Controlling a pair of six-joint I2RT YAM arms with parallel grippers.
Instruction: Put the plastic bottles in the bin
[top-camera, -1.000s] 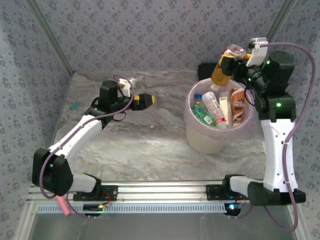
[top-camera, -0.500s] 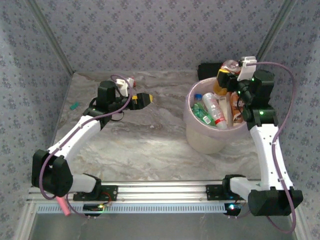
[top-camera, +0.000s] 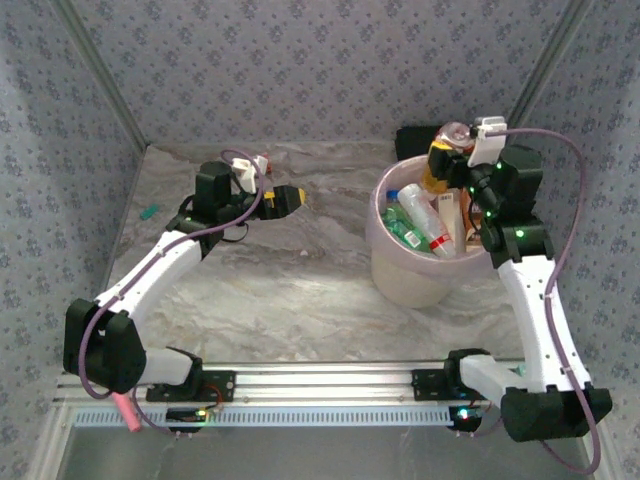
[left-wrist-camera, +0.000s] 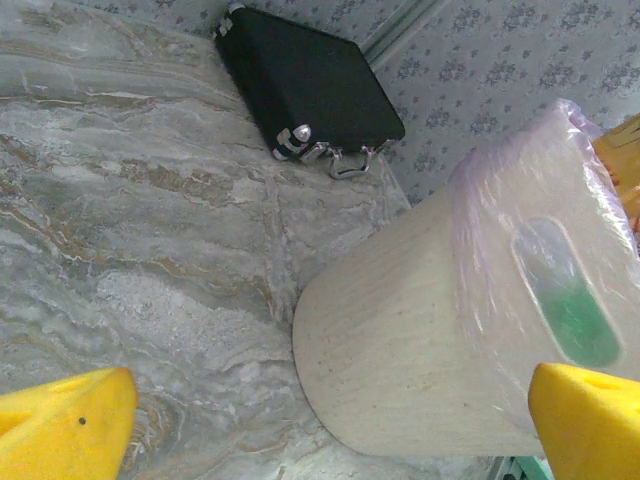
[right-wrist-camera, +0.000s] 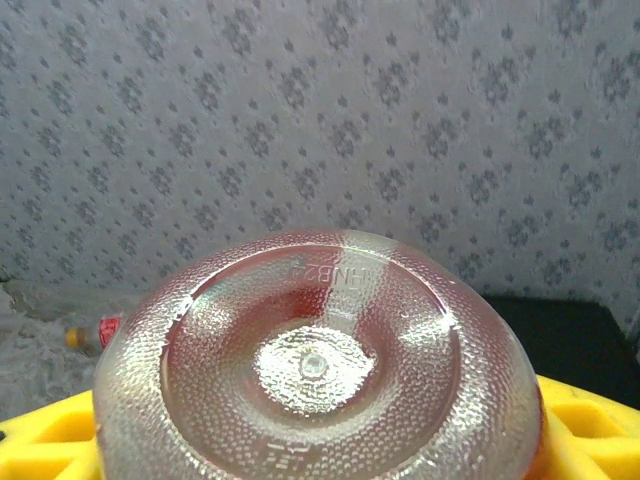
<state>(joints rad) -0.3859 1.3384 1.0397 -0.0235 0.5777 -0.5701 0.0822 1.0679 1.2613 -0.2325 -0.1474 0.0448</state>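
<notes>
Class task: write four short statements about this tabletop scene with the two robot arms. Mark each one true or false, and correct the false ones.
1. The right gripper holds a bottle above the bin. True.
2. The left gripper is clamped on a bottle. False: it is open and holds nothing.
3. The bin has nothing in it. False: several bottles already lie inside.
4. A black case lies on the table behind the bin. True.
</notes>
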